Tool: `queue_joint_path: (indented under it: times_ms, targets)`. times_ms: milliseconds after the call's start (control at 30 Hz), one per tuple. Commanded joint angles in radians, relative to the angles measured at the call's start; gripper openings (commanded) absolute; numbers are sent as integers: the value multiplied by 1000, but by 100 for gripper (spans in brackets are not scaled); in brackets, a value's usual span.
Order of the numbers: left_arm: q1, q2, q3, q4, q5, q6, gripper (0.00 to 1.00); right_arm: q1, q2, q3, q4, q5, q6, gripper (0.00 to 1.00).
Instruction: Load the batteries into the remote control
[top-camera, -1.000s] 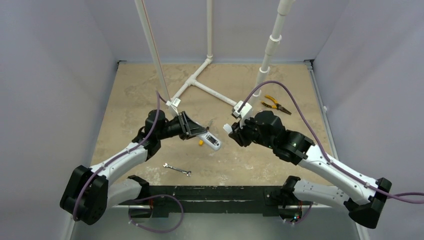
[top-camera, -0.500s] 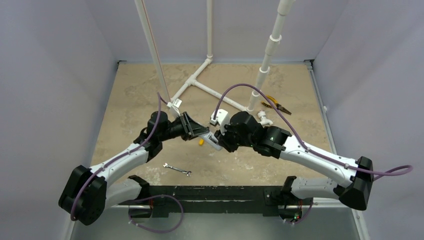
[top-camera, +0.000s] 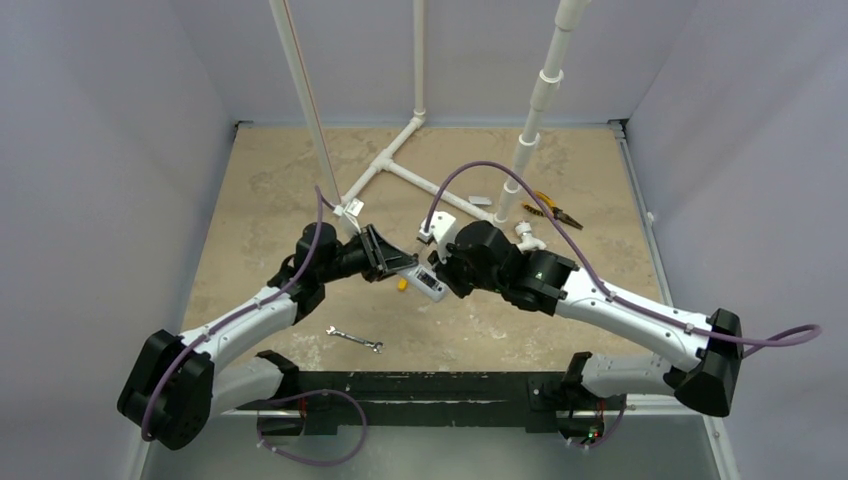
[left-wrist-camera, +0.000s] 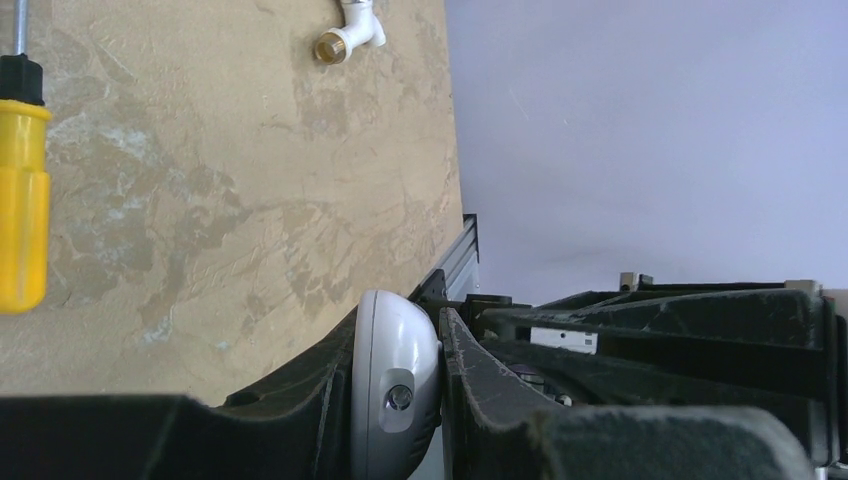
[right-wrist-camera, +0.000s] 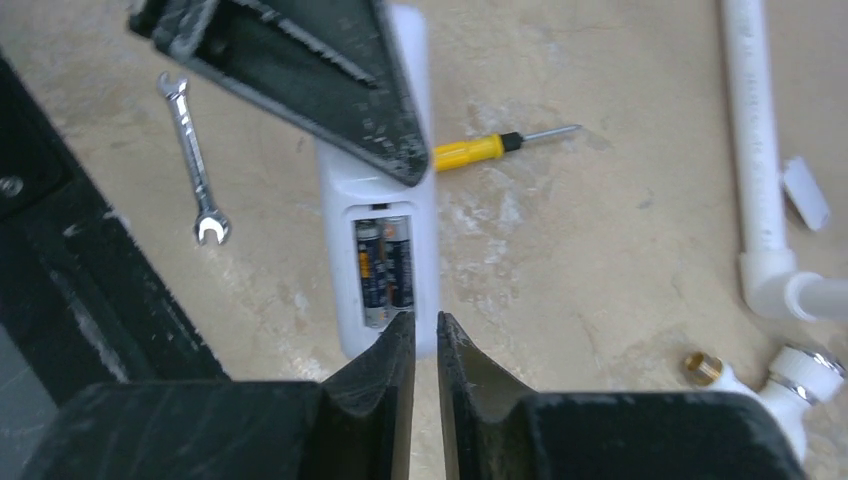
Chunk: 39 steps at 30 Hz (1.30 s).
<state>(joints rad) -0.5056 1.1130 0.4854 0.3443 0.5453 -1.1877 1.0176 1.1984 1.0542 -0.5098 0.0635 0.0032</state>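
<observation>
From above, the left hand is clamped on one end of the remote control, holding it over the middle of the tan worktop. The right hand meets the remote's free end from the opposite side; whether it touches cannot be told from here. A yellow-handled screwdriver lies just beside the remote. A wrench lies nearer the arm bases and pliers lie well off to the right. White pipe runs across the far half.

In the left wrist view, the remote's rounded end is pinched between two black fingers, one pressing on each side. The screwdriver's yellow handle shows at the left edge, and a white pipe fitting with a brass mouth lies at the top.

In the right wrist view, the remote's back faces the camera with its compartment open and two batteries side by side inside. The right hand's fingers are all but closed, with only a thin slit between them and nothing in it. Their tips sit at the remote's near end, just below the batteries; contact cannot be judged. A finger of the left hand covers the far end. The wrench lies to the left, the screwdriver just right of the remote, and a small flat white piece lies beside the pipe.
</observation>
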Motion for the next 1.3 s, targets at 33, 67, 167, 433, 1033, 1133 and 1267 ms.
queue_joint_path:
  times_ms: [33, 67, 167, 433, 1033, 1133, 1267]
  targets:
    - [-3, -39, 7, -16, -24, 24, 0, -38, -92, -26, 72, 300, 138, 17]
    - [-4, -44, 6, -22, -26, 28, 0, -69, -98, -29, 70, 303, 163, 19]
    - [-3, -53, 5, -40, -28, 39, 0, -131, -109, -41, 84, 301, 218, 24]
    - [-1, -97, -2, -110, -48, 69, 0, -191, -56, -65, 78, 359, 290, 33]
    - [4, -138, -4, -137, -28, 85, 0, -298, 681, 541, 56, 467, 321, 62]
    - [5, -154, -4, -152, -28, 88, 0, -381, 807, 681, 30, 467, 386, 65]
    - [5, -167, 2, -171, -25, 96, 0, -500, 931, 795, 5, 439, 492, 67]
